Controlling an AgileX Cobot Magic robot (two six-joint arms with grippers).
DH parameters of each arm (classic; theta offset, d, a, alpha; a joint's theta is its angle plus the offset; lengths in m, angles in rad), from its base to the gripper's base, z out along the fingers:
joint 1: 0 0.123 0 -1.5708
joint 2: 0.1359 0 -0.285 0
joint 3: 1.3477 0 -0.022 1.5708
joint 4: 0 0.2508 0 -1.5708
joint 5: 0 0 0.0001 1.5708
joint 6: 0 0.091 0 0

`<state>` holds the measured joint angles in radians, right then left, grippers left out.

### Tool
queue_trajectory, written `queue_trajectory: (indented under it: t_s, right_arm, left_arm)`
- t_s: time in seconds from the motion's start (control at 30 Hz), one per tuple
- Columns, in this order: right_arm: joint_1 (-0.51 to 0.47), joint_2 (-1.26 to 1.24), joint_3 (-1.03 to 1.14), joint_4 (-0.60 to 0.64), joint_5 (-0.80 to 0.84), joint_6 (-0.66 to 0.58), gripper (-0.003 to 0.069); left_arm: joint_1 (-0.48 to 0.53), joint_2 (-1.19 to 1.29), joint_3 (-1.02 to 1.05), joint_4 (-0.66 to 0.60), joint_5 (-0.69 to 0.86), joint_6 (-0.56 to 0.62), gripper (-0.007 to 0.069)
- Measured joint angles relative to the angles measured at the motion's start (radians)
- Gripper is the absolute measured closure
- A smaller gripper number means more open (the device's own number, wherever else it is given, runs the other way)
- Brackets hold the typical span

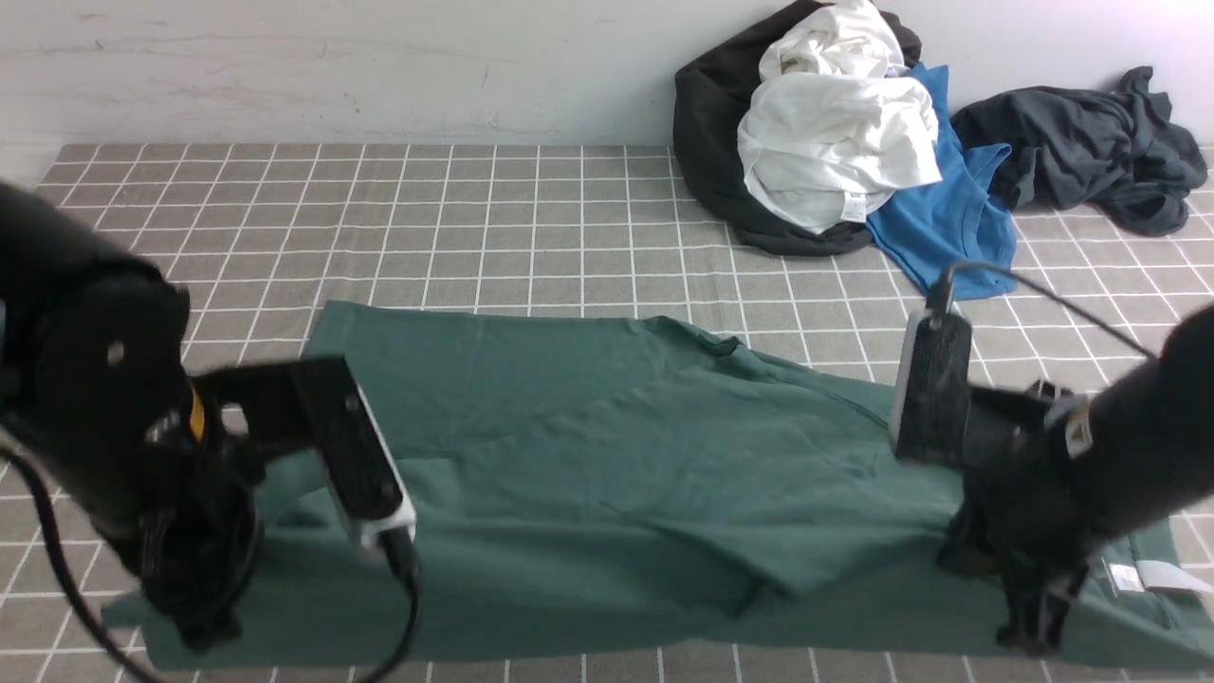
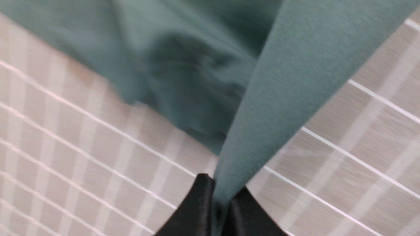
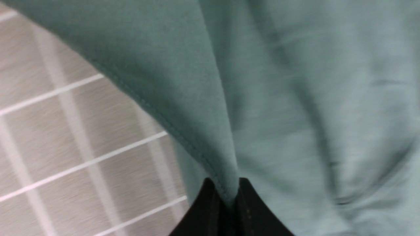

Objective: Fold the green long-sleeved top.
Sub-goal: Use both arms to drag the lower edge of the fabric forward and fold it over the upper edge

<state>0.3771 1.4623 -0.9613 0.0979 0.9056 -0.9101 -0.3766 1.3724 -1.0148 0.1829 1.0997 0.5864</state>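
Grid-checked cloth (image 1: 569, 209), white wall (image 1: 285, 66) behind, green top (image 1: 588, 446)

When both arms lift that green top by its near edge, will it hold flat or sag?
Probably sags: the green long-sleeved top looks thin and floppy, creased, draping in a ridge from the left gripper. Likely light, since small pinches there and at the right gripper raise the cloth. It may drag along the checked tablecloth.
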Motion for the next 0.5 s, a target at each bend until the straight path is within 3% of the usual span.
queue_trajectory:
  t_s: [0.23,0.5]
  right_arm:
    - [-0.108,0.242,-0.333,0.076,0.127,-0.054,0.0645]
    - [-0.132,0.463,-0.587,0.082,0.137,-0.031,0.0645]
  left_arm:
    - [0.122,0.279,-0.367,-0.011,-0.006,0.079,0.0608]
    - [0.18,0.538,-0.629,-0.012,-0.009,0.082,0.0608]
